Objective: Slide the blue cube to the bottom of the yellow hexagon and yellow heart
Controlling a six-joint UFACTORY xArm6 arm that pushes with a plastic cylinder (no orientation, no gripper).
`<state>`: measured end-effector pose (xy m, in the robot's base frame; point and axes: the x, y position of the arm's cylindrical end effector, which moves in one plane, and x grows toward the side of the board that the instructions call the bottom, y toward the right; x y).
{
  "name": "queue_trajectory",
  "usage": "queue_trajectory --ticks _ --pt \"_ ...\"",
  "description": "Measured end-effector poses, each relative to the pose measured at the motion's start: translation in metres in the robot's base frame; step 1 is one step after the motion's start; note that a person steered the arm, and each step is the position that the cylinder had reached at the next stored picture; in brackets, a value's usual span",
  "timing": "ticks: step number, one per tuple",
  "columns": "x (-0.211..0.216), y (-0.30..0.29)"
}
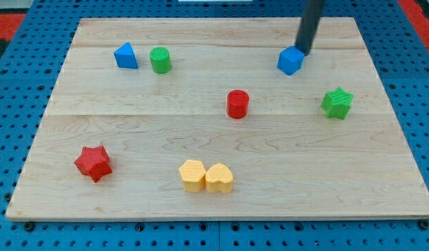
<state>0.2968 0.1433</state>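
Observation:
The blue cube (pixel 290 61) sits near the view's top right on the wooden board (pixel 131 202). My tip (pixel 303 51) is right at the cube's upper right side, touching or nearly touching it. The yellow hexagon (pixel 193 175) and the yellow heart (pixel 219 178) sit side by side, touching, near the view's bottom centre, far below and left of the cube.
A red cylinder (pixel 237 104) stands between the cube and the yellow pair. A green star (pixel 337 103) is at the right. A blue triangular block (pixel 125 56) and a green cylinder (pixel 160 60) are at top left. A red star (pixel 94 162) is at bottom left.

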Motion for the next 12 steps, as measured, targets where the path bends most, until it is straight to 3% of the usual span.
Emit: queue_trajectory --ticks 2,4,5,6,8,9,11,12 --pt "0.020 -0.080" --pt "0.033 -0.117" --pt "0.001 -0.062" --pt "0.034 -0.021" --pt "0.124 -0.046" --pt "0.116 -0.067" --pt "0.164 -0.116" --pt "0.129 -0.104"
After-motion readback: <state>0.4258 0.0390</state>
